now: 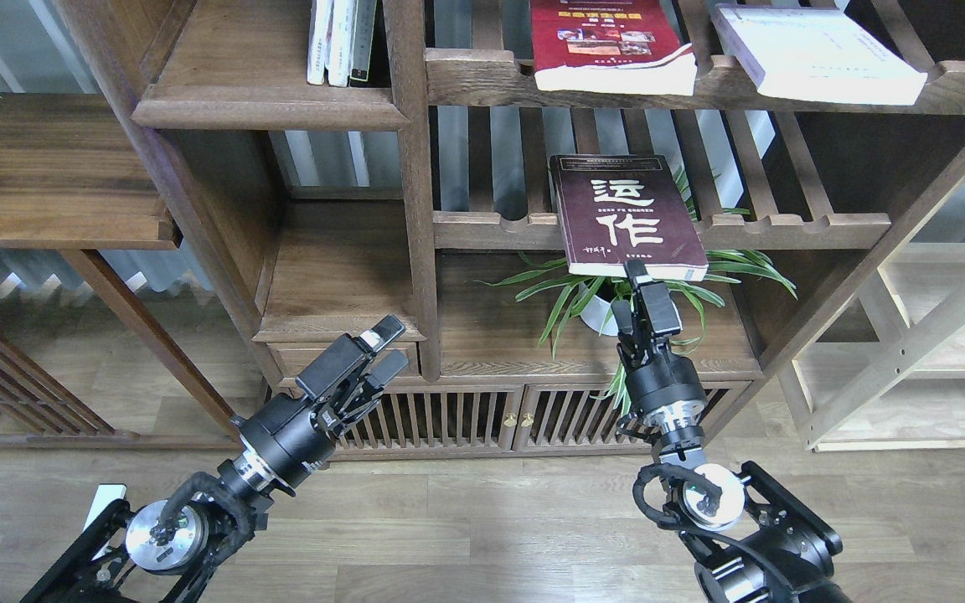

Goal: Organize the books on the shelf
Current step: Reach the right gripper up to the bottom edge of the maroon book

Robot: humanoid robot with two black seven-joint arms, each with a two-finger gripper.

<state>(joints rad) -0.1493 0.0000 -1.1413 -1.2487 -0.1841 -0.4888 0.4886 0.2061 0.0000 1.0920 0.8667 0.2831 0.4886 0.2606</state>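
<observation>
The dark maroon book (626,216) with big white characters lies flat on the lower slatted rack, its near end overhanging the front rail. The bright red book (608,42) and the pale white book (813,52) lie on the upper slatted rack. The shelf (269,107), a solid dark board with a moulded front edge, is at the upper left. My right gripper (643,286) points forward, its tip just under the maroon book's near edge; its fingers are seen end-on. My left gripper (384,350) is low by the cabinet, open and holding nothing.
Thin white and dark-spined volumes (340,42) stand at the right end of the shelf. A potted spider plant (616,306) sits under the maroon book, right behind my right gripper. A thick upright post (415,209) separates the shelf from the racks. A lighter wood frame (910,343) stands at right.
</observation>
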